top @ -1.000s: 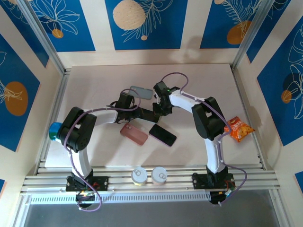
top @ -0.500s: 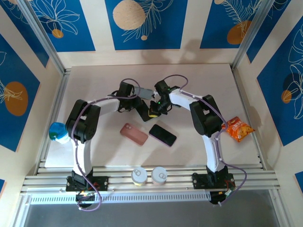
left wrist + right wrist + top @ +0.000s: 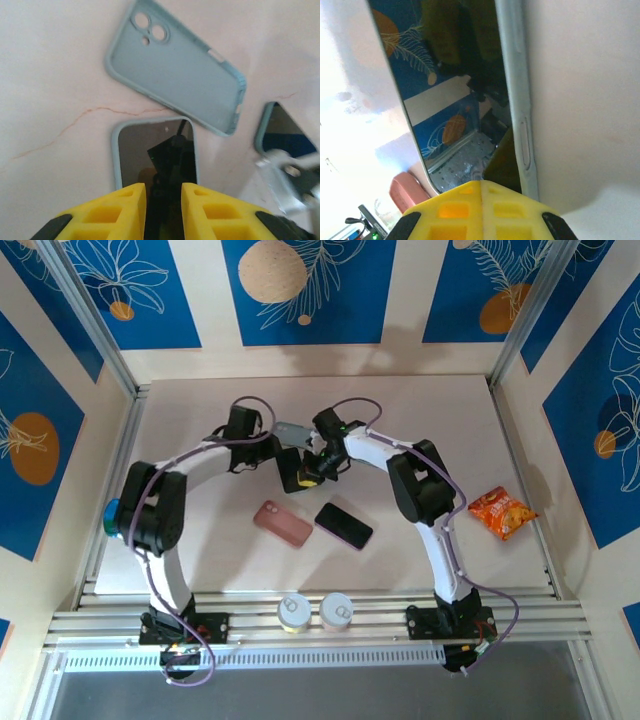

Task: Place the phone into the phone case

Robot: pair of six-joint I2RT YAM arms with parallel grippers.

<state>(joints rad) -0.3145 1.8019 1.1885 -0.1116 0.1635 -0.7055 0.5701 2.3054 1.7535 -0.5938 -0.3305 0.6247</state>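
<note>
Pale tabletop (image 3: 430, 410) holds the phone (image 3: 155, 145) just beside the empty case (image 3: 175, 70), insertion still to do, with the left gripper (image 3: 163, 205) slightly apart over it and the right gripper (image 3: 481, 200) closed.

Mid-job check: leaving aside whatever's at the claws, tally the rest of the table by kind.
Cans: 2
Snack bag: 1
Dark phones: 2
Phone cases: 2, pink case, blue-grey case
Blue object, half hidden: 1
Total: 8

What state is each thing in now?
Blue case: empty, open side up.
Blue-edged phone: screen up, outside that case.
Left gripper: slightly open over that phone's end.
Right gripper: shut, at that phone's end.
Pink case: lying flat.
Dark phones: lying flat.
Cans: upright.
Snack bag: lying flat.
</note>
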